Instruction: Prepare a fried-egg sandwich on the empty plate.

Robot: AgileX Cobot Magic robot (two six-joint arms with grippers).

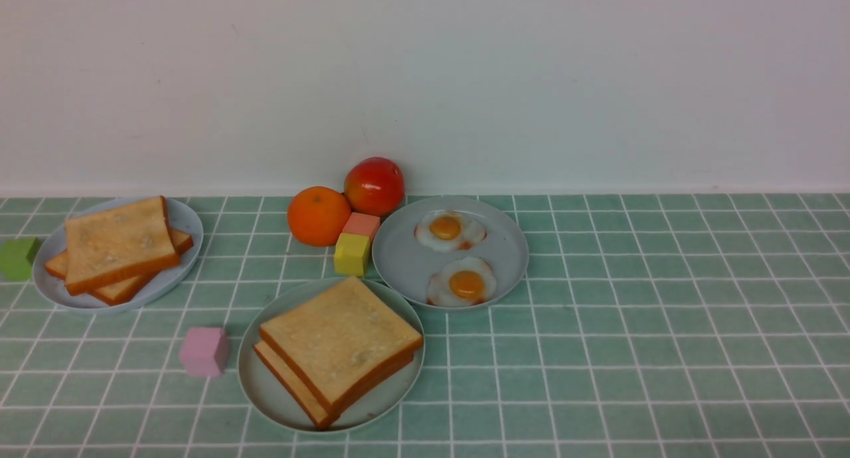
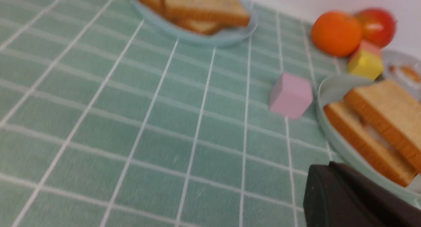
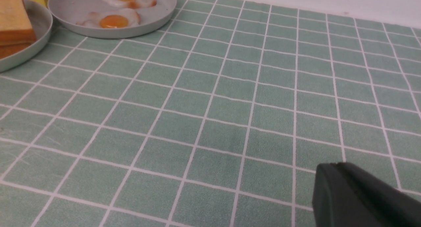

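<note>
The fried-egg sandwich point(image 1: 339, 348) lies on the pale mint plate point(image 1: 265, 391) at the front centre, its top toast slice shifted a little off the lower one. In the left wrist view a strip of white egg shows between the sandwich point(image 2: 388, 121) slices. Neither arm shows in the front view. My left gripper point(image 2: 332, 164) hovers just outside the mint plate point(image 2: 332, 88), shut and holding nothing. My right gripper point(image 3: 335, 164) is over bare tablecloth, well away from the sandwich point(image 3: 13, 19), its black fingers pressed together with nothing in them.
A grey-blue plate point(image 1: 405, 259) behind the sandwich holds two fried eggs point(image 1: 450, 230). Another grey-blue plate point(image 1: 182, 216) at the left carries stacked toast point(image 1: 116, 242). An orange point(image 1: 319, 216), a red fruit point(image 1: 374, 186), and yellow point(image 1: 352, 253), salmon point(image 1: 360, 224), pink point(image 1: 204, 352) and green point(image 1: 18, 257) blocks stand around.
</note>
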